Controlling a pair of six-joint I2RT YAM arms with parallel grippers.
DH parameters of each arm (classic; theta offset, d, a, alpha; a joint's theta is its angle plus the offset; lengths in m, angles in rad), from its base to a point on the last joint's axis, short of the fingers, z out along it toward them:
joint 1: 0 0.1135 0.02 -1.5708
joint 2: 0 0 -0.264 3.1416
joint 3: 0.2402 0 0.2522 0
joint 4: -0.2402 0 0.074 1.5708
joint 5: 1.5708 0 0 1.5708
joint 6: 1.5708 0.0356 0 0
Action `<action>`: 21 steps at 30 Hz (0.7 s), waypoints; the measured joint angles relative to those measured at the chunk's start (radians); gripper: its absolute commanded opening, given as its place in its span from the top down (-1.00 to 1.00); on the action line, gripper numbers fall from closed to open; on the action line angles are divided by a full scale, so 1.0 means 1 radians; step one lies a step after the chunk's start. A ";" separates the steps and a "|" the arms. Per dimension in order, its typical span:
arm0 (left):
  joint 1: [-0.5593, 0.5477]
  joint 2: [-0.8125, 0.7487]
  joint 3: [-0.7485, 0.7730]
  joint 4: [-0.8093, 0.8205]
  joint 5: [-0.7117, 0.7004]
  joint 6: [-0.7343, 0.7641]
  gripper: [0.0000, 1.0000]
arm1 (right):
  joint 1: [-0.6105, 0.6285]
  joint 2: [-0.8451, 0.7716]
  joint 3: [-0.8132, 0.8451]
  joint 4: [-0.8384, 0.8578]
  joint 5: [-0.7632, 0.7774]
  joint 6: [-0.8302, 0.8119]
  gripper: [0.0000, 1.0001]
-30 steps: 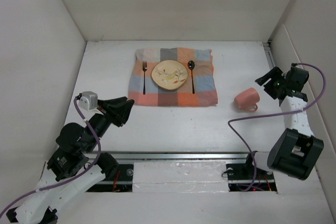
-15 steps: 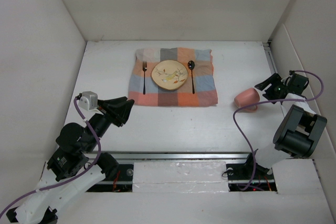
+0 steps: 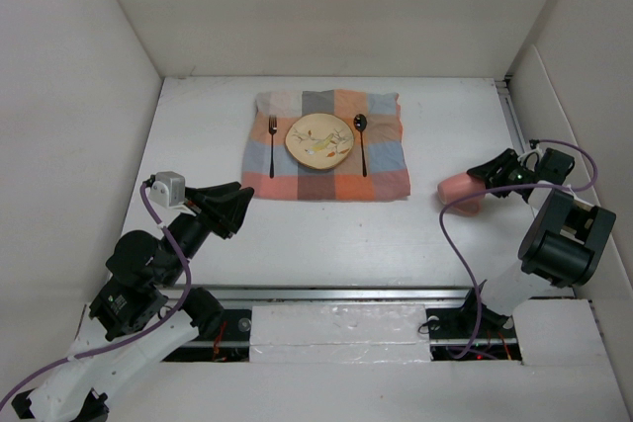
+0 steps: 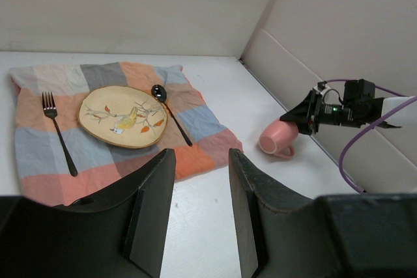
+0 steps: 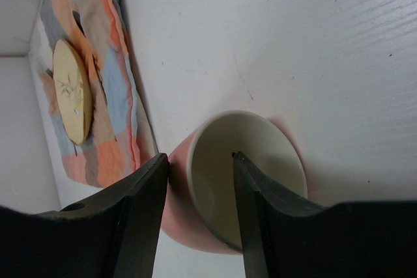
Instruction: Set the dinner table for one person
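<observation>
R arm [image 3: 559, 234] low, fingers [image 5: 140, 213] astride mug [image 3: 457, 188] rim; L arm [image 3: 148, 264] hovers.

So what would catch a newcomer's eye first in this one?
The pink mug lying on its side right of the checked cloth, with the right hand straddling its rim, one finger inside and one outside. Then the setting on that cloth at the dinner table's far middle: a patterned plate, fork to its left, spoon to its right. The left hand hovers open and empty at near left.
</observation>
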 measured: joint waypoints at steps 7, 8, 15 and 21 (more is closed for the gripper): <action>0.000 0.000 0.000 0.000 0.000 0.000 0.29 | 0.000 -0.076 -0.031 -0.002 -0.051 0.023 1.00; 0.000 0.000 0.000 0.000 0.000 0.000 0.29 | 0.001 -0.086 -0.035 -0.001 -0.066 0.031 1.00; 0.000 0.000 0.000 0.000 0.000 0.000 0.29 | 0.064 -0.190 -0.001 -0.114 0.090 0.021 1.00; 0.000 0.000 0.000 0.000 0.000 0.000 0.29 | 0.298 -0.196 0.266 -0.301 0.371 -0.046 1.00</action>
